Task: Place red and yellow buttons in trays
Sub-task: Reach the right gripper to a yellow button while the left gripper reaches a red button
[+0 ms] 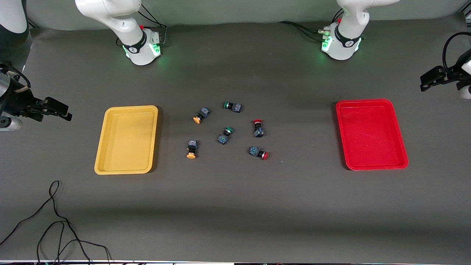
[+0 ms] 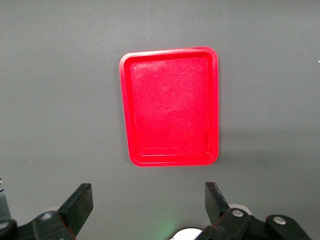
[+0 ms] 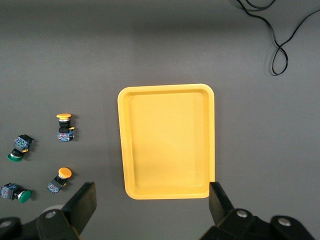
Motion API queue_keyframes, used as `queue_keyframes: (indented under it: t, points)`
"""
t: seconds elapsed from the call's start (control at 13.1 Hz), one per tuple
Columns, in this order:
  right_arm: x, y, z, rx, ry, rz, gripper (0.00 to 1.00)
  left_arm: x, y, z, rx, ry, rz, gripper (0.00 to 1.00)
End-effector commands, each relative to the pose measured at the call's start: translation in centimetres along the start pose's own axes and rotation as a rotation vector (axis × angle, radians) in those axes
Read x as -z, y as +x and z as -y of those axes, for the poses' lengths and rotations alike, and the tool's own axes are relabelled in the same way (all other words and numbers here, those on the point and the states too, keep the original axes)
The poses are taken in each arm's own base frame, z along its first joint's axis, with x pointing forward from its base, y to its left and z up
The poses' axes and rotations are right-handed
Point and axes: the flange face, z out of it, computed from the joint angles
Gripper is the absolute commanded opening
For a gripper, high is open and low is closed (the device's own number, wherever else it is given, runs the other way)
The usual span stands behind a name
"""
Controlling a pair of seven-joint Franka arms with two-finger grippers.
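Observation:
Two yellow-capped buttons [image 1: 201,115] [image 1: 191,149] lie on the table beside the empty yellow tray [image 1: 127,140]. Two red-capped buttons [image 1: 258,128] [image 1: 258,152] lie nearer the empty red tray [image 1: 371,134]. My right gripper [image 1: 59,108] is open and empty, up in the air at the right arm's end of the table. Its wrist view shows it [image 3: 150,205] high over the yellow tray [image 3: 166,141], with both yellow buttons [image 3: 64,127] [image 3: 60,179] beside the tray. My left gripper [image 1: 430,79] is open and empty; its wrist view shows it [image 2: 148,202] high over the red tray [image 2: 170,107].
Two green-capped switches [image 1: 232,106] [image 1: 225,135] lie among the buttons in the table's middle, and both show in the right wrist view [image 3: 19,147] [image 3: 15,192]. A loose black cable [image 1: 55,221] lies on the table nearer the front camera than the yellow tray.

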Motion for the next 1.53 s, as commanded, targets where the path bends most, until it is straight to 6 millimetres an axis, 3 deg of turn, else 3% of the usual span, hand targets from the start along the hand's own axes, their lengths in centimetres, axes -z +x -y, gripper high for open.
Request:
queue_keyframes:
  t: [0.0,0.31,0.46,0.61,0.84,1.07,1.15,1.22,1.38,1.45]
  points:
    - [0.6,-0.4,-0.1,0.021,-0.021,0.001,1.00,0.4,0.0,0.0,-0.010,-0.016,-0.015,1.00]
    - [0.0,-0.3,0.7,0.030,-0.050,0.029,1.00,0.7,-0.1,-1.0,-0.023,-0.023,-0.018,1.00]
    - [-1.3,-1.1,3.3,0.038,-0.057,0.071,1.00,0.4,0.1,-1.5,-0.034,-0.010,-0.007,1.00]
    - [-2.8,-2.4,7.9,-0.002,-0.063,0.083,1.00,-0.4,0.8,-1.7,-0.045,-0.016,0.003,1.00]
    - [-6.5,-5.6,15.0,-0.127,-0.055,0.055,1.00,-5.8,5.4,-2.4,-0.065,-0.027,0.122,1.00]
    - [-11.4,-10.9,25.2,-0.347,-0.067,0.041,1.00,-6.5,6.0,-3.2,-0.092,-0.021,0.164,1.00]
    - [-12.5,-12.3,27.5,-0.410,-0.068,0.033,1.00,-8.5,6.3,-4.0,-0.096,-0.024,0.247,1.00]
    - [-13.3,-13.9,29.9,-0.445,-0.061,0.022,1.00,-9.1,6.2,-4.7,-0.104,-0.027,0.298,1.00]
    - [-14.9,-16.7,33.0,-0.530,-0.053,0.008,1.00,-10.9,6.4,-7.5,-0.095,-0.014,0.357,1.00]
    - [-15.3,-17.4,33.4,-0.548,-0.057,0.010,1.00,-12.2,6.4,-9.0,-0.041,0.004,0.387,1.00]
